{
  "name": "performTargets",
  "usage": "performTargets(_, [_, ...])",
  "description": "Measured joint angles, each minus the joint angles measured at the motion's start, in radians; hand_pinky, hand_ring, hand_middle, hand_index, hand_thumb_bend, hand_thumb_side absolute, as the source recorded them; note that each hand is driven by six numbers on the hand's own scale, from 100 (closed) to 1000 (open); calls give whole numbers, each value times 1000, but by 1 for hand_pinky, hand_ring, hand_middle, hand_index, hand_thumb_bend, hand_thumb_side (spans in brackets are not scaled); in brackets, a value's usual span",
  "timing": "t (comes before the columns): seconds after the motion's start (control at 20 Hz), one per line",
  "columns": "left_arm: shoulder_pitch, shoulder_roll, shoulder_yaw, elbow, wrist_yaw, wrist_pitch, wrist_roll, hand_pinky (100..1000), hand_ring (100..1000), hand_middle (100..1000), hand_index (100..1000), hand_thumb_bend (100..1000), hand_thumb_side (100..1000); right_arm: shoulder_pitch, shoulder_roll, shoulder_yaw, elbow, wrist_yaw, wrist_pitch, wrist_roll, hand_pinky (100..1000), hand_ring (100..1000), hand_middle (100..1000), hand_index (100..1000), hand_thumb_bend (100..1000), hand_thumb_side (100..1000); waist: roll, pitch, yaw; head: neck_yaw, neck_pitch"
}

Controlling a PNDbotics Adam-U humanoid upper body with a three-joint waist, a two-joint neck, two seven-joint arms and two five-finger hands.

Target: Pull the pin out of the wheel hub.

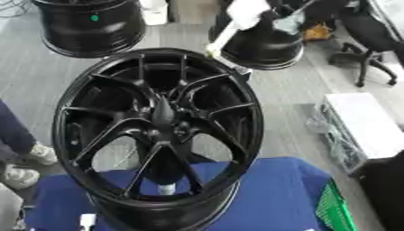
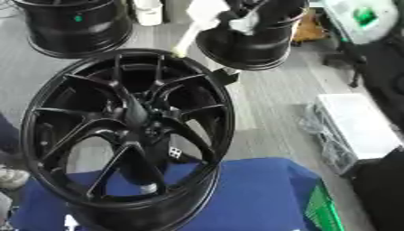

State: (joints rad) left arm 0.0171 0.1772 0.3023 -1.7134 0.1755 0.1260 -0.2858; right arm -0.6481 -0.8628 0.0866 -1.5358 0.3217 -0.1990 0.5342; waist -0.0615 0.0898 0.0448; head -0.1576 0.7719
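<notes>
Black multi-spoke wheel hub, lying face up on blue-covered table; pin not made out.

Wheel hub [image 1: 158, 131] lies flat, face up, its barrel resting on the blue table [image 1: 268, 194]. A white and black robot hand [image 2: 217, 13] shows at the top of the view, above and behind the hub's upper rim, a pale slender piece [image 2: 186, 39] slanting down from it to that rim; whether its fingers are wide or closed cannot be told. Beside the hand on the grey floor stand two more black wheels [image 1: 91, 25] [image 1: 264, 47]. Green basket [image 1: 335, 210] lies far below the hand, at the table's right edge.
</notes>
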Motion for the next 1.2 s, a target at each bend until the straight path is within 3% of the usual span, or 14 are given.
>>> performTargets(0.15, [-1, -1, 8, -1, 0, -1, 8, 682, 604, 598, 680, 558, 629, 243, -12, -182, 87, 49, 88, -199, 729, 554, 359, 423, 100, 198, 8, 11, -9, 1, 0])
performTargets(0.2, [-1, -1, 10, -1, 0, -1, 11, 682, 604, 598, 680, 557, 629, 307, -1, -231, 135, 66, 116, -265, 735, 574, 421, 494, 100, 198, 10, 13, -13, 1, 0])
performTargets(0.3, [-1, -2, 14, -1, 0, -2, 15, 682, 604, 597, 680, 557, 629, 418, 45, -309, 245, 88, 163, -380, 768, 680, 656, 790, 100, 203, 10, 17, -19, -1, 0])
performTargets(0.35, [-1, -2, 16, -1, 0, -2, 16, 682, 604, 597, 680, 558, 629, 462, 75, -335, 306, 90, 182, -423, 778, 708, 718, 843, 100, 240, 11, 18, -20, -3, 0])
performTargets(0.4, [-1, -2, 16, -1, 0, -3, 17, 682, 604, 597, 680, 557, 629, 498, 107, -356, 366, 87, 196, -455, 791, 743, 787, 899, 100, 477, 13, 19, -20, -4, 0])
performTargets(0.45, [-1, -2, 16, -1, 0, -4, 18, 682, 604, 597, 680, 557, 629, 528, 141, -374, 425, 77, 208, -485, 792, 749, 808, 908, 100, 625, 16, 20, -20, -6, 0])
performTargets(0.5, [-1, -3, 16, -1, 0, -4, 19, 683, 604, 597, 680, 557, 629, 552, 178, -391, 477, 62, 217, -518, 784, 742, 800, 903, 100, 704, 19, 21, -19, -7, 0])
performTargets(0.6, [-4, -5, 18, -1, 0, -5, 21, 683, 604, 597, 680, 557, 629, 588, 251, -416, 552, 13, 229, -602, 759, 708, 766, 878, 100, 743, 25, 21, -20, -8, 0])
performTargets(0.65, [-5, -7, 19, -2, 0, -5, 22, 683, 604, 597, 680, 557, 629, 599, 285, -423, 572, -19, 229, -650, 754, 701, 757, 870, 100, 748, 26, 21, -20, -9, 0])
performTargets(0.85, [-6, -10, 22, -2, 1, -5, 25, 683, 604, 598, 680, 557, 630, 613, 387, -424, 573, -127, 214, -821, 722, 635, 663, 797, 100, 464, 27, 21, -25, -11, 0])
performTargets(0.9, [-7, -10, 22, -2, 1, -5, 25, 683, 604, 598, 680, 557, 630, 613, 407, -422, 557, -140, 210, -853, 718, 628, 654, 791, 100, 511, 29, 21, -25, -11, 0])
performTargets(1.0, [-7, -10, 22, -2, 2, -5, 25, 683, 604, 598, 680, 557, 630, 609, 446, -415, 507, -150, 200, -898, 706, 605, 615, 765, 100, 472, 31, 19, -25, -10, 0])
performTargets(1.2, [-8, -11, 22, -7, 5, -5, 25, 683, 604, 599, 680, 557, 630, 597, 531, -382, 352, -147, 159, -927, 694, 590, 594, 759, 100, 513, 37, 16, -26, -7, 0])
